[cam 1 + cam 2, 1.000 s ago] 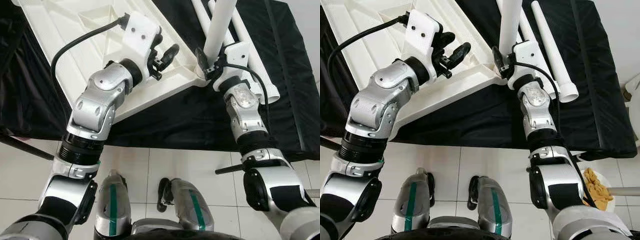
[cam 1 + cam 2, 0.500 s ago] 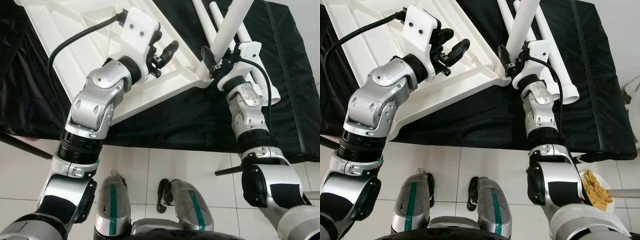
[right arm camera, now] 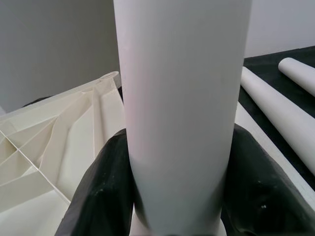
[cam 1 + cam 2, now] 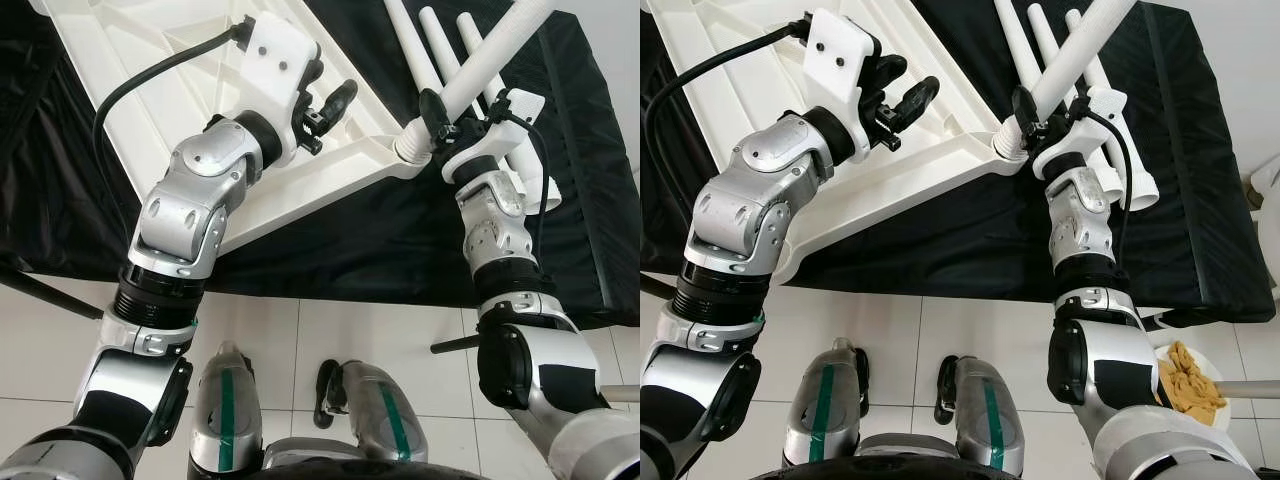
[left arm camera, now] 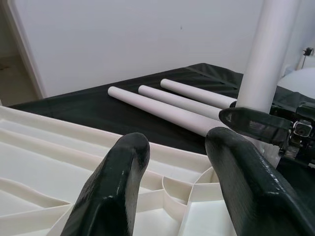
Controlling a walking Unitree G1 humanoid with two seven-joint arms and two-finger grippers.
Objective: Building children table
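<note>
The white table top (image 4: 130, 90) lies underside up on a black cloth. My left gripper (image 4: 332, 88) hovers open just over its ribbed underside near the front corner, nothing between its fingers (image 5: 123, 162). My right gripper (image 4: 450, 115) is shut on a white table leg (image 4: 490, 60). The leg's lower end sits at the table top's corner socket (image 4: 408, 150), and the leg leans up and to the right. In the right wrist view the leg (image 3: 179, 98) stands between both black pads (image 3: 103, 191). Three loose legs (image 5: 172, 110) lie side by side on the cloth behind.
The black cloth (image 4: 380, 240) covers a low platform whose front edge runs above the white tiled floor (image 4: 350, 330). A dish with a yellow cloth (image 4: 1190, 375) sits on the floor at the right. A dark bar (image 4: 50, 295) slants at the left.
The held leg has tipped from nearly upright to leaning right, its lower end staying at the corner. My right gripper shifted slightly right with it. The left gripper stayed put.
</note>
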